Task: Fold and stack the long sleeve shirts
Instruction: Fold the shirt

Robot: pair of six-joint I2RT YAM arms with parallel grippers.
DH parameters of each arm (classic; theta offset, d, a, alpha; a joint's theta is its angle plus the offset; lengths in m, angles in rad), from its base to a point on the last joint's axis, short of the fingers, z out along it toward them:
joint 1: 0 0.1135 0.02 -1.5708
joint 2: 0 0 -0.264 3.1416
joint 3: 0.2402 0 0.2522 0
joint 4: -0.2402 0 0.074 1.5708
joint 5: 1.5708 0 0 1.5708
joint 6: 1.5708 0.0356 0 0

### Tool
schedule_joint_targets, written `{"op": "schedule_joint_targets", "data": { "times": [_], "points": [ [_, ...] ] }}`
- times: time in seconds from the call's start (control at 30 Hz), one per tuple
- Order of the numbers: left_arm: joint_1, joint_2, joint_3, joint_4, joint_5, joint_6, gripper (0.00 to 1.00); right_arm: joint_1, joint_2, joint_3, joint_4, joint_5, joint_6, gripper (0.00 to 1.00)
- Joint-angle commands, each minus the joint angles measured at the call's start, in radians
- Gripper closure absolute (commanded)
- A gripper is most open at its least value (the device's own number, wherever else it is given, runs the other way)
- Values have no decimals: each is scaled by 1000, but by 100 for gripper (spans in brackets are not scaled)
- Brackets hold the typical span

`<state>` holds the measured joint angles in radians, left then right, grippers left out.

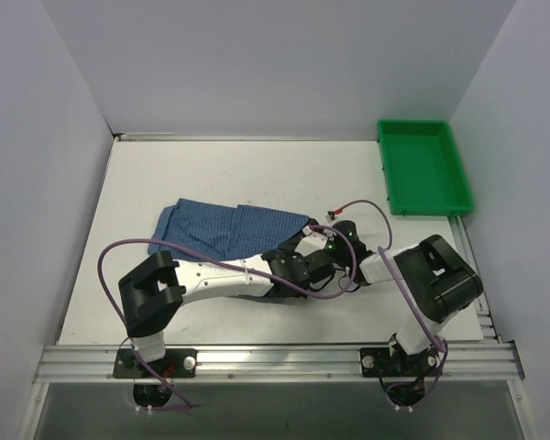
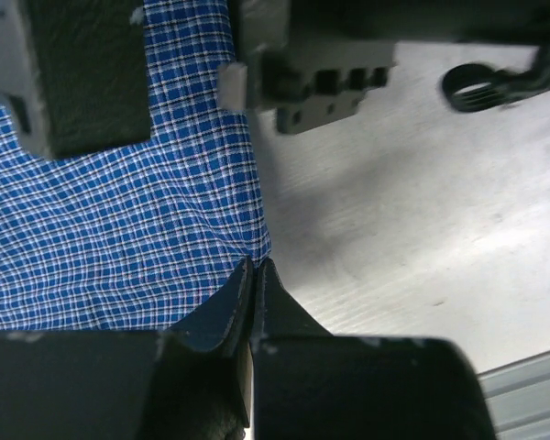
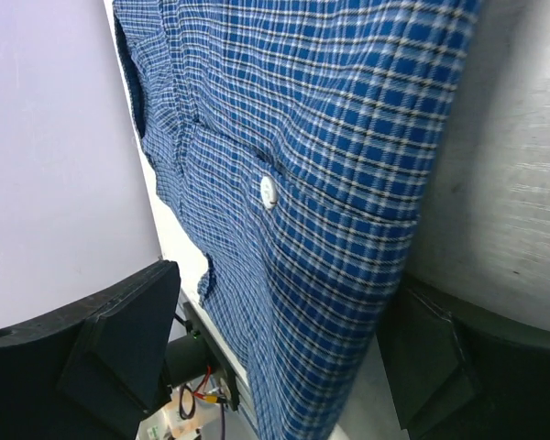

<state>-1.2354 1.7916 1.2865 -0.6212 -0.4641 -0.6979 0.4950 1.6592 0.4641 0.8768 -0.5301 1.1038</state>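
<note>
Shirt [image 1: 229, 229], blue checked, lies rumpled on table [image 1: 211, 174] toward 9 o'clock. Left gripper [image 2: 257, 266] is pinched tight on the shirt hem. Right gripper [image 3: 275, 348] is spread wide over the cloth, gripping nothing. Green tray [image 1: 385, 174] at 2 o'clock, well apart from shirt, shows only its green floor.

1. My right gripper [image 3: 284, 302] has its fingers [image 3: 119, 339] spread wide, one dark pad in each bottom corner.
2. The blue checked shirt [image 3: 330, 119] runs down between them and fills most of the frame.
3. One small white button [image 3: 269, 191] sits mid-cloth.
4. There's bare grey table [image 3: 522, 156] right of the hem and a pale wall [image 3: 46, 137] on the left.
5. Can't tell if either finger actually touches the fabric.
</note>
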Motion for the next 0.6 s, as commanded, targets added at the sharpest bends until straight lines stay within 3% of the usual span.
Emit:
{"op": "schedule_joint_targets", "data": {
  "times": [0.0, 0.17, 0.27, 0.37, 0.4, 0.47, 0.5, 0.57],
  "points": [
    [5, -54, -1, 93, 64, -20, 100, 17, 42, -1, -36, 57, -9, 16],
    [5, -64, -29, 141, 114, -46, 100, 14, 80, -4, 13, 64, -12, 26],
    [5, -69, -39, 166, 145, -55, 96, 11, 96, -4, 33, 59, -16, 37],
    [7, -81, -46, 172, 163, -58, 90, 2, 93, -13, 33, 50, -31, 55],
    [10, -96, -46, 173, 168, -60, 86, -4, 90, -18, 31, 48, -41, 70],
    [27, -130, -53, 175, 186, -61, 79, -29, 67, -27, 4, 35, -56, 83],
    [34, -147, -59, 173, 194, -60, 69, -36, 54, -30, -13, 27, -85, 96],
    [65, -207, -78, 175, 220, -64, 61, -76, 11, -27, -91, -2, -119, 100]
  ]
}}
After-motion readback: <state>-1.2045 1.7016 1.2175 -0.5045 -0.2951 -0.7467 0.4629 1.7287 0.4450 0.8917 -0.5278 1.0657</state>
